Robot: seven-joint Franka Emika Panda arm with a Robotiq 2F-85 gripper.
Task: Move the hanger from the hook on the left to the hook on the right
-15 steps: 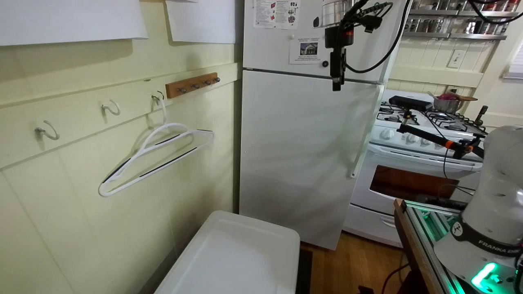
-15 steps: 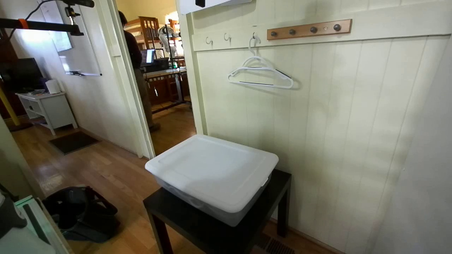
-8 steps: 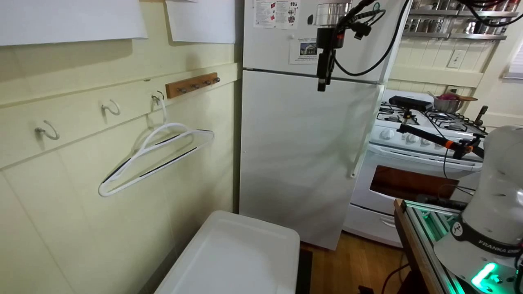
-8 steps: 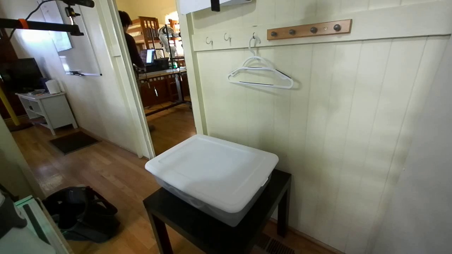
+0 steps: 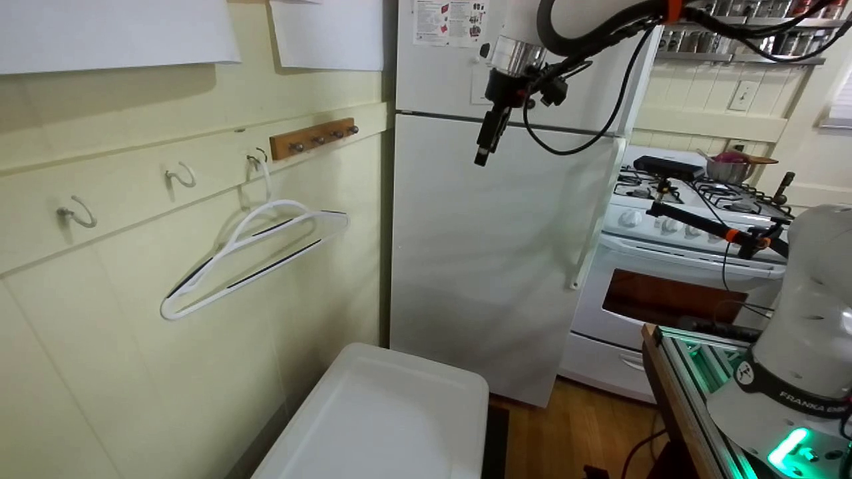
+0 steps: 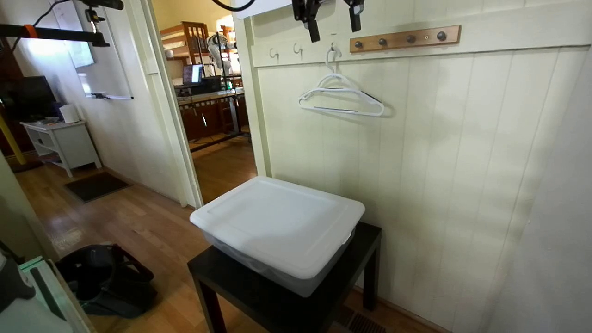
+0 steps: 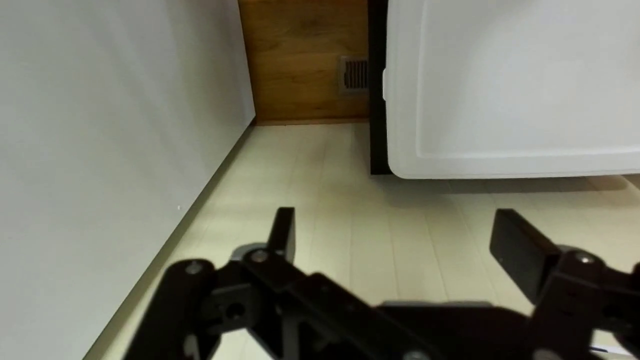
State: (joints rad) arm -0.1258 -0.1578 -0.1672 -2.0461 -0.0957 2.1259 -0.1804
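The white hanger (image 5: 234, 245) hangs by its curved top from the wall hook nearest the wooden peg rack (image 5: 313, 138). It shows in both exterior views, also here (image 6: 340, 89). Two bare hooks, the middle hook (image 5: 183, 175) and the far-left hook (image 5: 80, 213), are on the same rail. My gripper (image 5: 481, 157) is open and empty, tilted toward the wall in front of the fridge, apart from the hanger. Its spread fingers (image 6: 335, 28) show above the hanger's hook. In the wrist view the jaws (image 7: 395, 220) frame bare wall; a white sliver at lower right may be the hanger.
A white-lidded bin (image 5: 399, 412) stands on a black table (image 6: 277, 303) below the hanger. The fridge (image 5: 479, 253) stands at the wall's end, beyond the peg rack. White papers hang above the hooks. A stove (image 5: 672, 233) is beside the fridge.
My gripper has moved left toward the wall and tilted, its fingers coming down into the top of an exterior view. The hanger has not moved. A person in the doorway has gone from view.
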